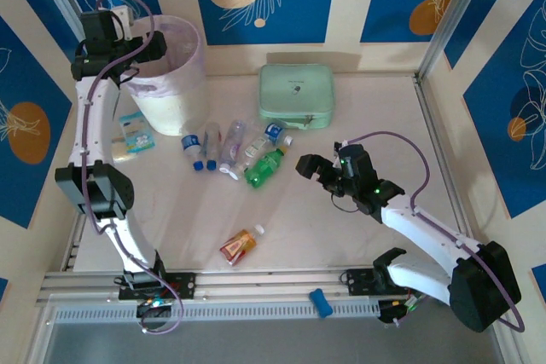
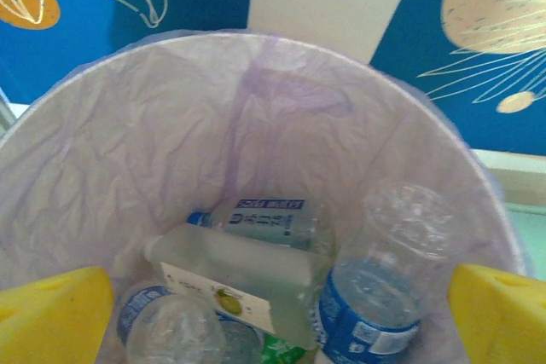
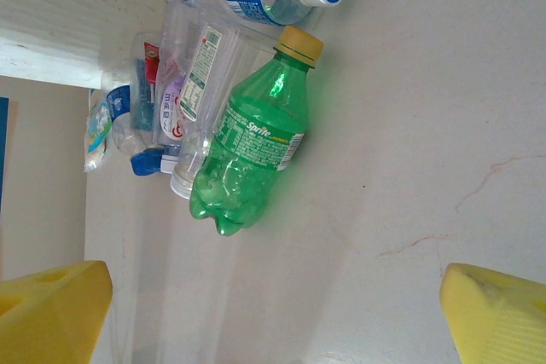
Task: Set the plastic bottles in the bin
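mostly clear bottles (image 1: 231, 149) with blue labels (one green), translucent pinkish bin (image 1: 175, 101), both jaws apart

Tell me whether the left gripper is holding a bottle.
No, the left gripper hangs open above the bin, nothing between its fingers.

Table layout, seen from above

Bin (image 1: 171, 83) sits at 10 o'clock with several bottles (image 2: 375, 296) lying inside — a packet (image 1: 136, 132) just beside it at its 7. Case (image 1: 297, 95) at 12, a bunch of bottles (image 1: 230, 149) side by side mid-table, the Sprite one (image 1: 264, 166) on its 4 o'clock edge — lone bottle (image 1: 241, 245) well apart at 6.
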Action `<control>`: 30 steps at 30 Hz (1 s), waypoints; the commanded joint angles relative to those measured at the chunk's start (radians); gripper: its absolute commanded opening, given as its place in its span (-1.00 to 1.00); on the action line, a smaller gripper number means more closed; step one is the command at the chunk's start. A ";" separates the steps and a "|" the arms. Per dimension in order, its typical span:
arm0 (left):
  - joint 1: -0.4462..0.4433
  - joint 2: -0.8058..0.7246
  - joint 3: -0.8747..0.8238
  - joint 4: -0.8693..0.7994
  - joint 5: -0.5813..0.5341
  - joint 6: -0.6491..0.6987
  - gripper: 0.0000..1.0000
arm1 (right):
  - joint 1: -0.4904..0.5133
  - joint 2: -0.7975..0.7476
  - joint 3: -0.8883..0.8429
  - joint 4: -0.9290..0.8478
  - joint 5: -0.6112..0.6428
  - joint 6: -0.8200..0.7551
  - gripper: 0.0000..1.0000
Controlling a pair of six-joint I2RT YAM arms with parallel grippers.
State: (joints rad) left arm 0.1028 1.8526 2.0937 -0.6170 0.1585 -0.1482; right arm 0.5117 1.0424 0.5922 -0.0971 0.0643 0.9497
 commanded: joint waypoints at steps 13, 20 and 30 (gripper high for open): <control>-0.254 -0.529 -0.622 0.186 0.085 -0.112 1.00 | 0.000 0.103 0.003 0.060 -0.036 0.003 0.98; -0.410 -0.721 -0.971 0.230 0.148 -0.173 1.00 | 0.013 0.163 0.028 0.050 -0.040 0.014 0.98; -0.661 -0.905 -1.311 0.185 0.117 -0.303 1.00 | 0.031 0.196 0.040 0.021 0.007 0.065 0.98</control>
State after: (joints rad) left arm -0.5007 0.9916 0.8402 -0.4297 0.2924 -0.3908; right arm 0.5365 1.2274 0.6003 -0.0563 0.0502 0.9844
